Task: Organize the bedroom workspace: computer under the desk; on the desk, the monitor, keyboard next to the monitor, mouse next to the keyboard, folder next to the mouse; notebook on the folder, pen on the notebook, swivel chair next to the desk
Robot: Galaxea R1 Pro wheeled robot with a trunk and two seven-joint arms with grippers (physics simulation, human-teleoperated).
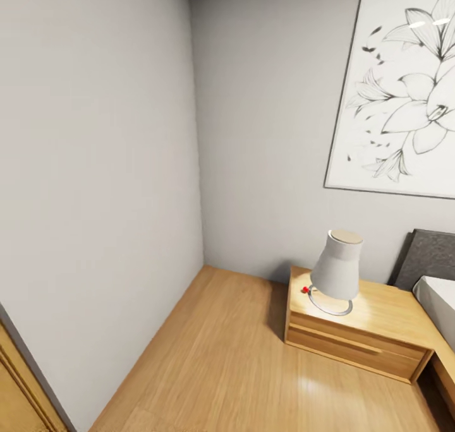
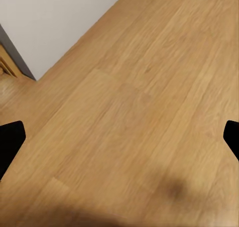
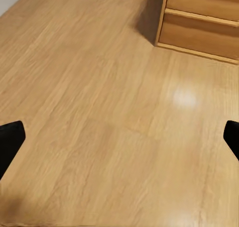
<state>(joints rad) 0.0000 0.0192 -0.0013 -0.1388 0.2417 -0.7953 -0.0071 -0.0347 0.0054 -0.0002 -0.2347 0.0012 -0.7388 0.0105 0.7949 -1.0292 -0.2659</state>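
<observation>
I face a bedroom corner with grey walls (image 1: pixel 95 167) and a wooden floor (image 1: pixel 221 356). The desk, computer, monitor, keyboard, mouse, folder, notebook, pen and swivel chair are out of view. My left gripper (image 2: pixel 119 137) hangs open over bare floorboards, its black fingertips (image 2: pixel 11 140) far apart at the picture's edges, with nothing between them. My right gripper (image 3: pixel 119 137) is likewise open over the floor, with dark fingertips (image 3: pixel 11 137) wide apart and empty.
A light wooden nightstand (image 1: pixel 354 334) stands at the right with a white lamp (image 1: pixel 338 268) and a small red thing (image 1: pixel 304 289) on it; its drawers (image 3: pixel 199 23) lie ahead of my right gripper. A bed (image 1: pixel 439 306) and a flower picture (image 1: pixel 404 91) are at the right. A wooden door frame (image 1: pixel 19 381) is at the lower left.
</observation>
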